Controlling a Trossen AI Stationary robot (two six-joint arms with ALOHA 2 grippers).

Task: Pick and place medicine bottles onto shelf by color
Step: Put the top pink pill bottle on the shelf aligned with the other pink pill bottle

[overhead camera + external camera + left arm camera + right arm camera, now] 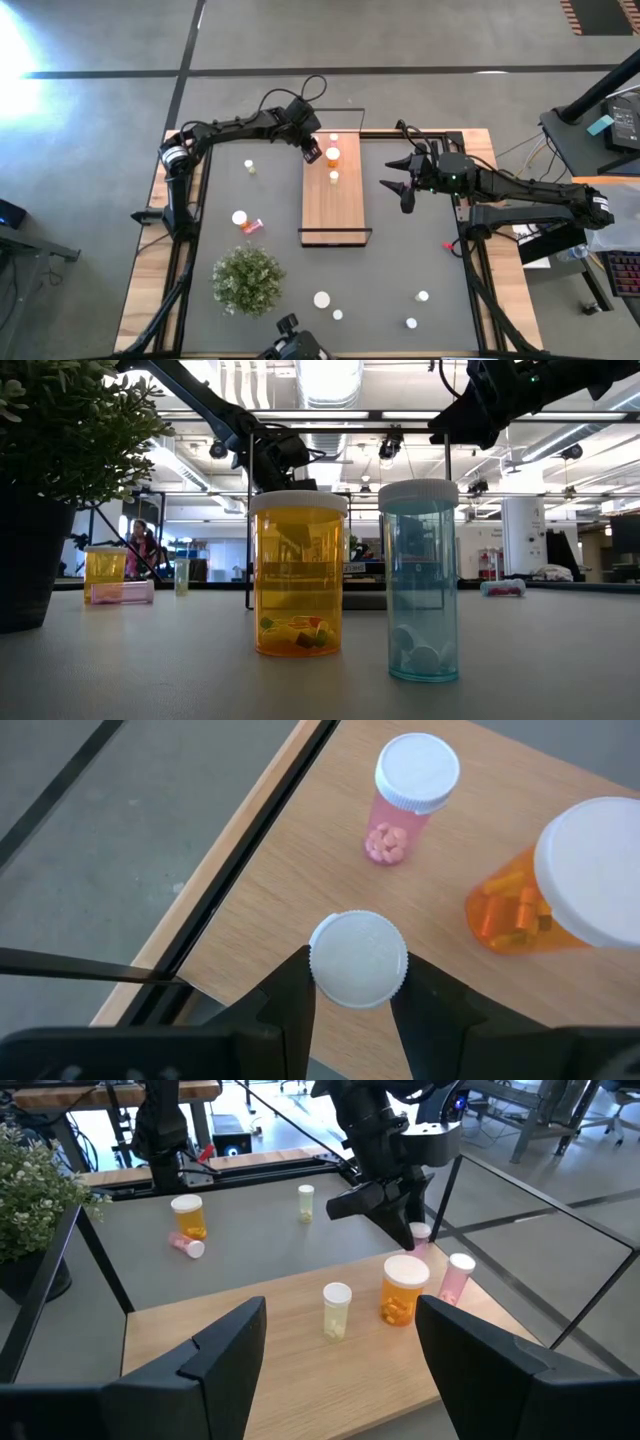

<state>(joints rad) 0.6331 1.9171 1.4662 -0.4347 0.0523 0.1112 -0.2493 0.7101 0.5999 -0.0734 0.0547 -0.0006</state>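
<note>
From above, my left pincer (pixel 311 152) hangs over the far left corner of the shelf (pixel 345 215), a long board whose long axis runs from far to near. 3 bottles stand at its far end: the pink bottle (pixel 334 137), the orange bottle (pixel 332 155) and a small pale bottle (pixel 334 177). My right pincer (pixel 400 187) waits just to the right of the shelf, its fingers spread and holding nothing.

In the low view the arms enter only from above, so it does not help me here.

In the left wrist view my 2 fingers (pixel 290 1005) are clenched on a white-capped bottle (pixel 358 959), standing upright directly under the pincer, above the shelf beside its black wire edge. The pink one is farther in, the orange one to its side. I judge the left arm is nearer, and the move is straight down.

In the right wrist view the left pincer stands behind the orange bottle.
</note>
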